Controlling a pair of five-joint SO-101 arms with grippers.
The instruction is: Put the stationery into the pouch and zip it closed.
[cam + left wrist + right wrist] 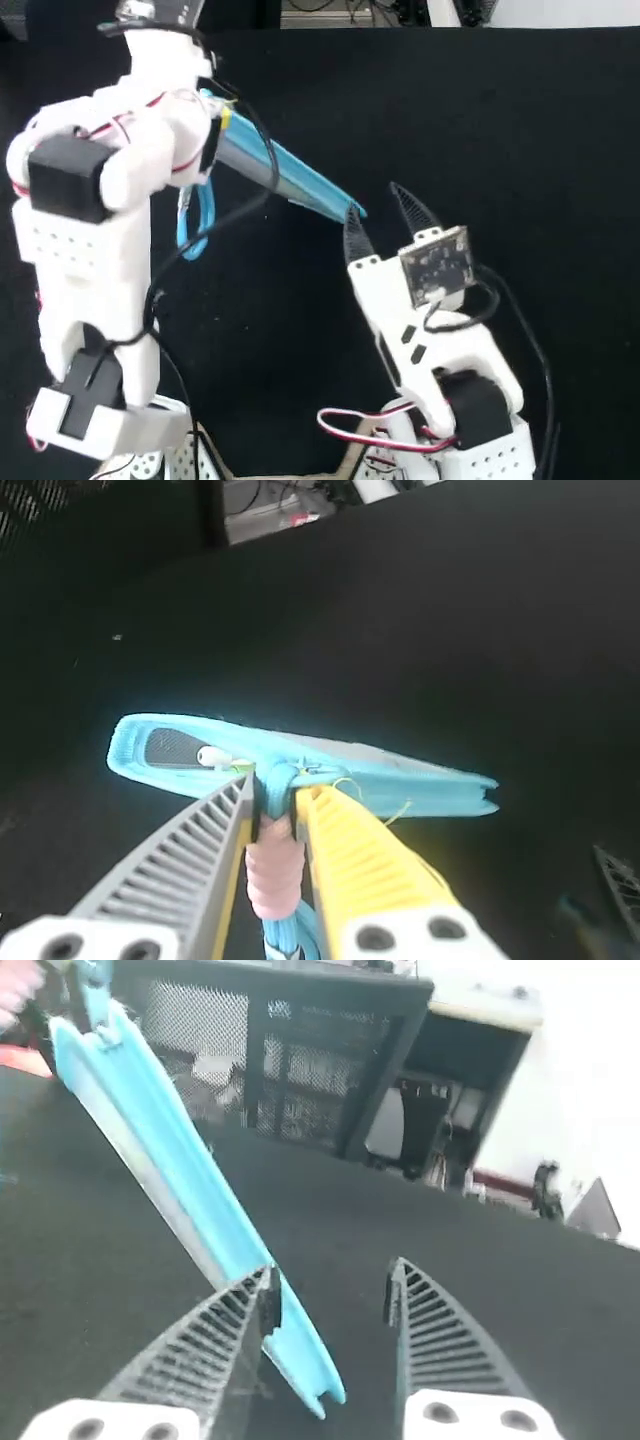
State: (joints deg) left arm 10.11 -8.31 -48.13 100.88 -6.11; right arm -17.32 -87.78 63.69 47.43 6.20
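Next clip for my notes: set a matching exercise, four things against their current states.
Things:
1. left tool
2. right tool
3. pouch
4. strap loop

States:
A. open, at the pouch's free end
B. hangs below the held end
C. light blue, slanting between the two tools
D. shut on the pouch's end

Pairs: 1-D; 2-A; 3-C; 4-B

- One blue pouch (pixel 290 178), with one strap loop (pixel 195 225) hanging off it.
- Two arms, two grippers: left gripper (pixel 272 785), right gripper (pixel 333 1270).
- One black table (pixel 520 130).
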